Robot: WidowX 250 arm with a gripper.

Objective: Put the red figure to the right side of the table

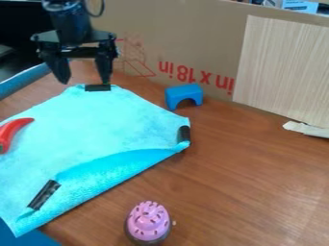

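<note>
In the camera view, I see my gripper (85, 79) up high on the left, near the top edge of the blue cloth (116, 125). Its two fingers are wide apart, and there is nothing between them. The red figure (13, 132) looks like a curvy red pepper. It lies on the cloth at the far left, well apart from my gripper.

The job is to put it on the right side of the table (257, 178). It is on the left, so I think none of the job is done. I have all of it left to do: go to the red figure, grab it, lift it, take it across and set it down. A blue block (183, 95) stands just beside the cloth, and a pink toy (148, 222) sits near the bottom, so I should not bump them.
</note>
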